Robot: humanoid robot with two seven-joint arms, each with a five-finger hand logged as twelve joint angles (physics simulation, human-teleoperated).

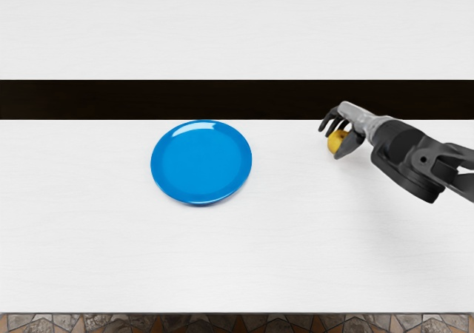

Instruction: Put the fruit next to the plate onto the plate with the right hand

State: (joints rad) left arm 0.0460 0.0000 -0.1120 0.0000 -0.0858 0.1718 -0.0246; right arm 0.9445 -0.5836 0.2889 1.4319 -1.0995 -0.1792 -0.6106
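right hand (344, 130): fingers curled round yellow fruit (335, 143), holding it; arm enters from frame's 3 o'clock | yellow fruit: at 3 o'clock of blue plate (201, 161), well apart from it, near the far edge of white table (237, 266); lifted or resting, can't tell | blue plate: flat on white table

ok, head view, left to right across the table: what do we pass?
blue plate → right hand curled round the yellow fruit (they overlap, so one stop) → forearm running off the right edge.
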